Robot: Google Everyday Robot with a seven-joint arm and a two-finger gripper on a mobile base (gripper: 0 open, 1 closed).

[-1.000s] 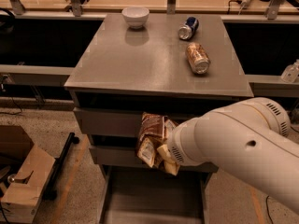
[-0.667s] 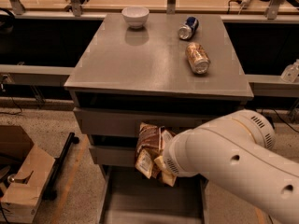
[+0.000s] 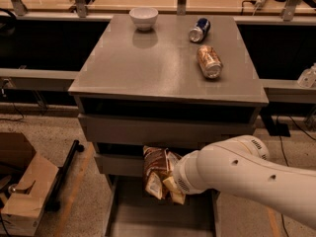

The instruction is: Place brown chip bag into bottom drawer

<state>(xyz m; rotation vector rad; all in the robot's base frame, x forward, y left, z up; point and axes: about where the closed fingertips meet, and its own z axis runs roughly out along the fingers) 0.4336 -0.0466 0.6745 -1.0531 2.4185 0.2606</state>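
The brown chip bag (image 3: pixel 157 176) hangs upright at the tip of my white arm, dark brown on top with tan-yellow edges below. My gripper (image 3: pixel 173 182) is shut on its right side and is mostly hidden by the bag and my wrist. The bag is in front of the middle drawer front (image 3: pixel 116 164), just above the back of the open bottom drawer (image 3: pixel 143 220), a wide shallow grey tray pulled out toward the camera. The bag does not touch the tray floor.
On the grey cabinet top (image 3: pixel 148 68) are a white bowl (image 3: pixel 143 18), a blue can (image 3: pixel 199 29) and a brown-gold can (image 3: pixel 209 61), both cans lying down. A cardboard box (image 3: pixel 24 191) sits on the floor at the left. The top drawer (image 3: pixel 148 130) is closed.
My arm has lowered and shifted slightly left, carrying the chip bag down from the top drawer's level to just above the open bottom drawer.
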